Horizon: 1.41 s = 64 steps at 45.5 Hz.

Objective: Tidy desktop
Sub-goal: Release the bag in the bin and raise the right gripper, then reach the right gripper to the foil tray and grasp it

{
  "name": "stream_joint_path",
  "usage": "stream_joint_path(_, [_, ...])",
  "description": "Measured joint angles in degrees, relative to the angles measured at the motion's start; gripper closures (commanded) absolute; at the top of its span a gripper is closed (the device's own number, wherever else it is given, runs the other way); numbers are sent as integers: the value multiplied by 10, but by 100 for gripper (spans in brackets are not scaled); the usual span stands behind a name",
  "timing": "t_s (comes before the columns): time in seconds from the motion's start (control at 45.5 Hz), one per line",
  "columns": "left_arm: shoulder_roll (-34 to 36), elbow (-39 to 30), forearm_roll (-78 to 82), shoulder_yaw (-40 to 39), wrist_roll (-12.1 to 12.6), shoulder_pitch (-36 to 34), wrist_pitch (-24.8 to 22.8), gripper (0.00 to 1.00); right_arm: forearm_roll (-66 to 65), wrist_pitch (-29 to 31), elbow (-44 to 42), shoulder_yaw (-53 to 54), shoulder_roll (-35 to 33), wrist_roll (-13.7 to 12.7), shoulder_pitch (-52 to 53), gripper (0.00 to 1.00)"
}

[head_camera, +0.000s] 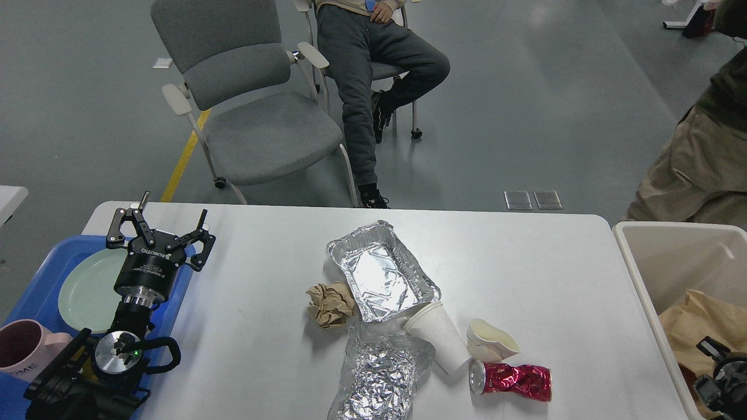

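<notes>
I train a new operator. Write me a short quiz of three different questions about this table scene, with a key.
1. True or false: the left gripper holds the crumpled brown paper.
2. What lies nearest the crushed red can: (a) green plate, (b) squashed paper cup, (c) pink mug?
3. Name the container at the right edge of the desktop.

Key: 1 false, it is open and empty. 2 b. 3 the beige bin.
</notes>
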Motion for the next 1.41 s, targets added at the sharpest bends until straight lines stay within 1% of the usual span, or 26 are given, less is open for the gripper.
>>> stream_joint_path(0.154, [0,0,0,0,0,0,0,3,0,-35,2,-3,-1,1,-2,0])
stream_joint_path(0.242, [0,0,0,0,0,0,0,3,0,-40,5,-6,-3,1,-3,0])
stream_joint_path(0.505, [0,0,0,0,0,0,0,3,-1,-38,15,-8,-10,0,13,0])
stream_joint_path(0.637, [0,0,0,0,0,0,0,3,-6,-15,57,-9,-44,-1,54,0])
stream_joint_path(0.746, [0,0,0,0,0,0,0,3,-21,44,110,-26,-87,-1,121,0])
stream_joint_path(0.9, [0,0,0,0,0,0,0,3,-39,161,180,-100,-136,0,269,0])
stream_joint_path(1.01, [-1,0,0,0,1,0,0,3,-42,228,258,-157,-147,0,386,0])
stream_joint_path(1.098, [-1,0,0,0,1,0,0,3,-46,270,325,-209,-146,0,489,0])
stream_joint_path(1.12, [-1,0,0,0,1,0,0,3,-47,290,365,-237,-141,-1,540,0])
stream_joint_path(1.164, [-1,0,0,0,1,0,0,3,-48,303,397,-256,-134,-1,579,0])
stream_joint_path(1.186, [-1,0,0,0,1,0,0,3,-48,323,448,-283,-118,-1,644,0])
stream_joint_path(1.208, [-1,0,0,0,1,0,0,3,-49,333,475,-296,-106,-1,678,0])
stream_joint_path(1.295, [-1,0,0,0,1,0,0,3,-48,368,547,-324,-66,-1,764,0])
stream_joint_path(1.405, [-1,0,0,0,0,0,0,3,-43,401,629,-334,-30,-2,853,0])
